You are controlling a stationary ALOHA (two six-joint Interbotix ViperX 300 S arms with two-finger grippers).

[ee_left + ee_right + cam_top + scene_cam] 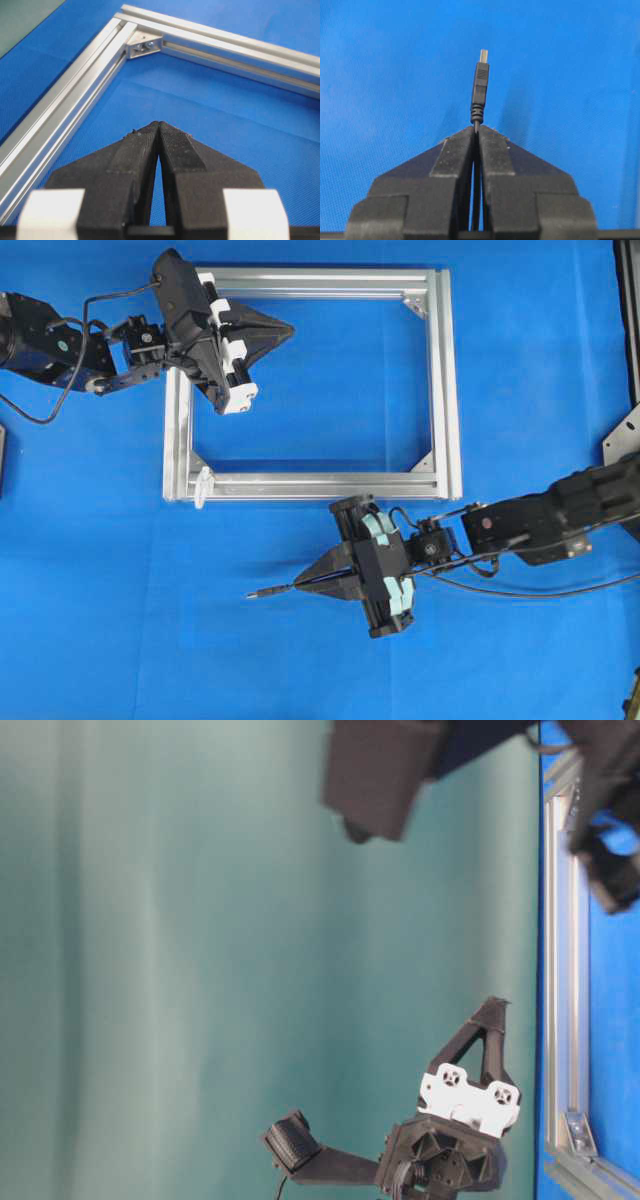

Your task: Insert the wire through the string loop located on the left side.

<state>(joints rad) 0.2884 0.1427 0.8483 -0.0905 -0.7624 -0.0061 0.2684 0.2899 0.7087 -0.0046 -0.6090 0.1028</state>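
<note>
Two jaws clenched: right gripper [300, 585] grasping one wire [480, 85]; left gripper [288, 331] holds nothing.

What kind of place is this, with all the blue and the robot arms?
Probably a robot lab test bench. A bright blue cloth covers the table, a silver aluminium rectangular frame lies on it as a practice rig, and two black robot arms work there; the right gripper pinches a thin black wire.
</note>
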